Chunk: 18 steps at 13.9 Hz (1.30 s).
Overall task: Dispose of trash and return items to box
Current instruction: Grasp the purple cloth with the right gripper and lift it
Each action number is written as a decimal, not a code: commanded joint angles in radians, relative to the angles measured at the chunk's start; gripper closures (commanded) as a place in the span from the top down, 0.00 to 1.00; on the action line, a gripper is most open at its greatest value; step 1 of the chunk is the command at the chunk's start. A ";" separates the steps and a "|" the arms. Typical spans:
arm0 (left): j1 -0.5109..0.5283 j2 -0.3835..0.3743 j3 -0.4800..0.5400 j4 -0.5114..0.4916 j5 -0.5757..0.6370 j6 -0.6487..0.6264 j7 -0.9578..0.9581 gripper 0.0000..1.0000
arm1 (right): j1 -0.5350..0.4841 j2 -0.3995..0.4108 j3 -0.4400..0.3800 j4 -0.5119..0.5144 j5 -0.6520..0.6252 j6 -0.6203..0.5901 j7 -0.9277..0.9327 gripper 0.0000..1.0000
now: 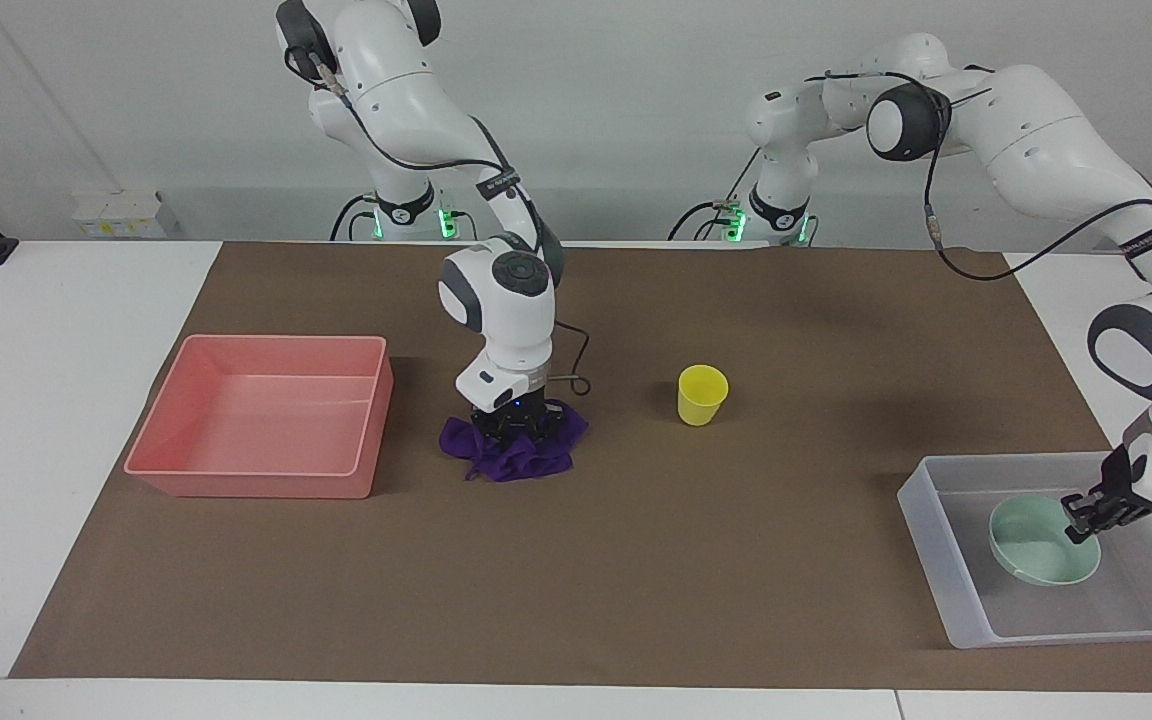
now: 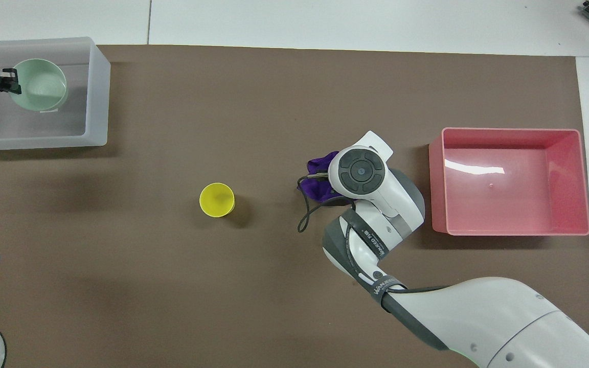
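My left gripper [image 1: 1086, 520] is shut on the rim of the mint-green bowl [image 1: 1036, 545], which sits low inside the translucent box [image 1: 926, 530] at the left arm's end of the table. The overhead view shows that gripper [image 2: 4, 82], the bowl [image 2: 41, 88] and the box [image 2: 97, 92]. My right gripper [image 1: 516, 425] is pressed down into the deep-purple rag [image 1: 521, 458], with its tips sunk in the folds. In the overhead view its wrist covers most of the rag [image 2: 317, 168]. The yellow cup [image 1: 702, 394] stands upright mid-table, also seen in the overhead view [image 2: 217, 200].
The empty pink tray [image 1: 256, 342] stands beside the rag toward the right arm's end, also seen in the overhead view [image 2: 509, 132]. A brown mat [image 1: 636, 560] covers the table. A loop of black cable [image 2: 302, 214] hangs from the right wrist beside the rag.
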 commanded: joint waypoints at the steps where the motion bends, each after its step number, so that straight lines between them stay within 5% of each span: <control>1: 0.010 0.034 -0.004 -0.018 -0.003 0.053 0.009 0.00 | -0.016 -0.016 0.022 0.009 -0.016 -0.040 0.065 0.00; 7: 0.019 0.021 0.003 -0.118 0.040 0.186 0.005 0.00 | -0.070 -0.128 0.021 0.046 0.053 -0.123 0.110 0.00; 8: 0.019 0.019 0.003 -0.119 0.040 0.187 0.005 0.10 | -0.076 -0.146 0.021 0.058 0.053 -0.147 0.105 0.00; 9: 0.018 0.019 0.003 -0.119 0.042 0.186 0.005 0.40 | -0.088 -0.166 0.021 0.061 0.055 -0.163 0.104 0.00; 11: 0.019 0.013 0.003 -0.118 0.043 0.169 0.008 0.69 | -0.096 -0.206 0.022 0.063 0.055 -0.184 0.102 0.00; 15: 0.000 -0.056 0.003 -0.124 0.042 0.125 0.012 1.00 | -0.099 -0.284 0.021 0.066 0.056 -0.258 0.093 0.00; 18: -0.016 -0.186 -0.003 -0.237 0.042 0.103 0.017 1.00 | -0.130 -0.338 0.013 0.097 0.153 -0.325 0.002 0.00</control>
